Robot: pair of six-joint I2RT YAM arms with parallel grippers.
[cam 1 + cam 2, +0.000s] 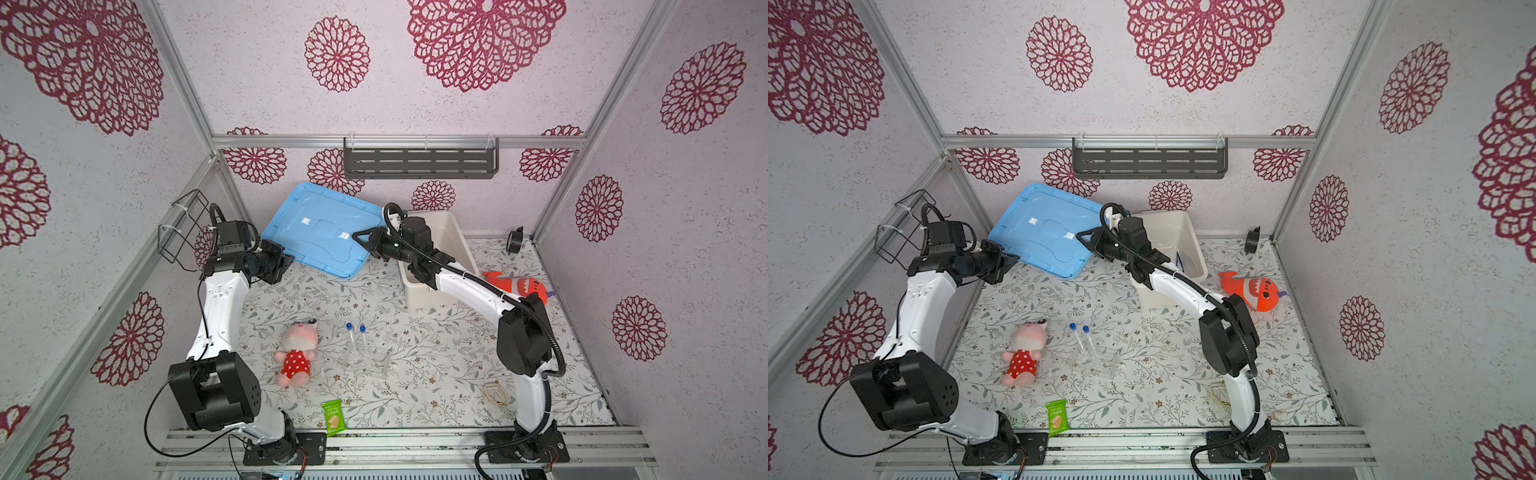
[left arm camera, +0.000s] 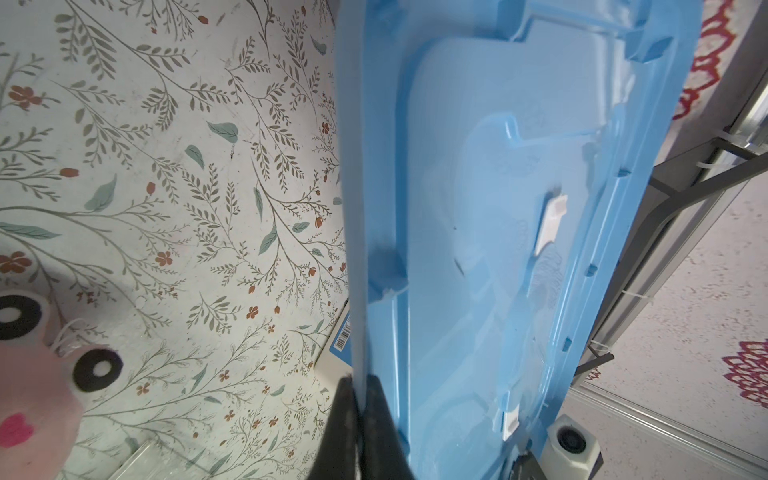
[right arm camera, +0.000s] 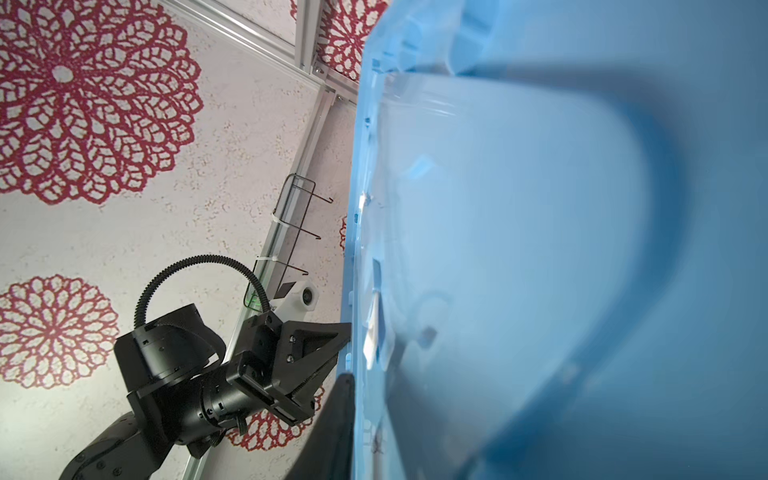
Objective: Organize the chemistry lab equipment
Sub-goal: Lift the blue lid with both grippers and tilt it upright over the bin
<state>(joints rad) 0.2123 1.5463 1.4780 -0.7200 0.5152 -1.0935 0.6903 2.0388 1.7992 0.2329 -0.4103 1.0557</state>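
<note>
L pincer clamped on blue lid rim, lid tilted | R pincer at lid's opp edge, grip can't tell | 2 blue-cap tubes lying mid-surface beside clear glassware | dk blue tweezers inside white bin

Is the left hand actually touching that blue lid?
Touching. In the left wrist view the left hand has its fingers pinched on the lid, either side of its rim.

White arm links, black joints, ribbed black cables
</note>
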